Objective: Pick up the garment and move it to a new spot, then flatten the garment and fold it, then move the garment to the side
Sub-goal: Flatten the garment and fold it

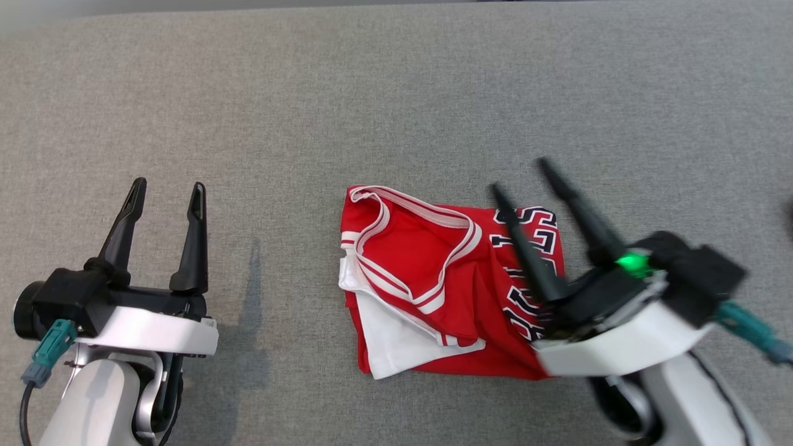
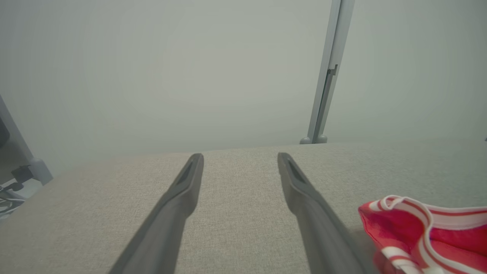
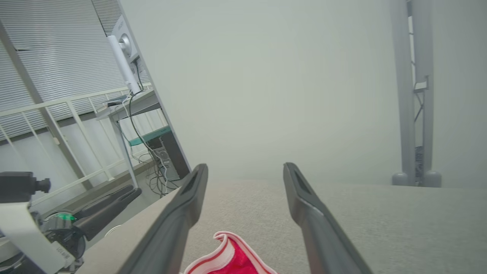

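Observation:
The garment (image 1: 433, 279) is a red jersey with white trim and dark lettering, lying folded into a rough rectangle on the grey table (image 1: 396, 93). My right gripper (image 1: 519, 175) hovers open over the jersey's right part, fingers apart with nothing between them. In the right wrist view the right gripper (image 3: 243, 169) stands open above a red and white edge of the garment (image 3: 232, 260). My left gripper (image 1: 168, 186) is open at the lower left, well clear of the jersey. The left wrist view has the left gripper (image 2: 239, 158) open, with the garment (image 2: 430, 232) at its lower right.
A grey post (image 2: 327, 72) stands behind the table's far edge. Off the table's left side are a desk with cables (image 3: 140, 125) and a white railing (image 3: 57, 125). My left arm (image 3: 38, 220) appears at the right wrist view's lower left.

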Robot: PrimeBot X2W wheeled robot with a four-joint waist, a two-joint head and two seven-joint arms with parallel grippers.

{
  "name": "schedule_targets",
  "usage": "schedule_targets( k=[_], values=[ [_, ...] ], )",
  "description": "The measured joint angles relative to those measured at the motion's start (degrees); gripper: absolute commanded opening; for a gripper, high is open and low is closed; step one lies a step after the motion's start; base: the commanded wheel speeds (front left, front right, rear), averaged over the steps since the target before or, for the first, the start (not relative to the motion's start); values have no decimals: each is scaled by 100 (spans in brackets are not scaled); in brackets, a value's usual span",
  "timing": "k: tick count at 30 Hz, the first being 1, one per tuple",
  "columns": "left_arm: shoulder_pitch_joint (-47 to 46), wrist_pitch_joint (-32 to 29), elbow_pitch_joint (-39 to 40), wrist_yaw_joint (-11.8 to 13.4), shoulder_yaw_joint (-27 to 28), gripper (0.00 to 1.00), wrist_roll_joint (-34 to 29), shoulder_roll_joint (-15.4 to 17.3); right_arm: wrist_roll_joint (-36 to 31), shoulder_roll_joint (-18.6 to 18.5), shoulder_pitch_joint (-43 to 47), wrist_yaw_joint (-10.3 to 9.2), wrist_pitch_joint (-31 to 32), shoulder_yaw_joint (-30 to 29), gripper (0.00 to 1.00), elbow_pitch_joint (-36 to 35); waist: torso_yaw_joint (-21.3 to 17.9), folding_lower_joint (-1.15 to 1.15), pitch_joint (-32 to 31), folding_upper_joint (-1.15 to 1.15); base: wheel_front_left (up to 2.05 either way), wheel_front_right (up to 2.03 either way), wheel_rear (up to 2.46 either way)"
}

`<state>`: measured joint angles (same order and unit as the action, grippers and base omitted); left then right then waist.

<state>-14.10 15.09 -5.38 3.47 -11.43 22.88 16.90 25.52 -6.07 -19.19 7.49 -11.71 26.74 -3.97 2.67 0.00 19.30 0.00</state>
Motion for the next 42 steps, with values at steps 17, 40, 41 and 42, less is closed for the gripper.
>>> schedule_targets(
  k=[17, 40, 41, 42],
  values=[
    [342, -25, 156, 92, 41, 100, -163, 71, -1111, -218, 1251, 0, 587, -3005, 100, -93, -102, 0, -347, 0, 0, 0, 0],
    [385, -197, 432, 172, -158, 100, -170, 120, -971, -360, 916, 0, 816, -2135, 0, 420, 34, 0, -243, 0, 0, 0, 0],
    [361, -197, 433, 172, -162, 100, -170, 115, -935, -364, 839, 0, 816, -1950, 0, 503, 52, 0, -218, 0, 0, 0, 0],
    [340, -196, 434, 172, -170, 100, -170, 109, -922, -369, 764, 0, 816, -1735, 0, 598, 72, 0, -193, 0, 0, 0, 0]
  ],
)
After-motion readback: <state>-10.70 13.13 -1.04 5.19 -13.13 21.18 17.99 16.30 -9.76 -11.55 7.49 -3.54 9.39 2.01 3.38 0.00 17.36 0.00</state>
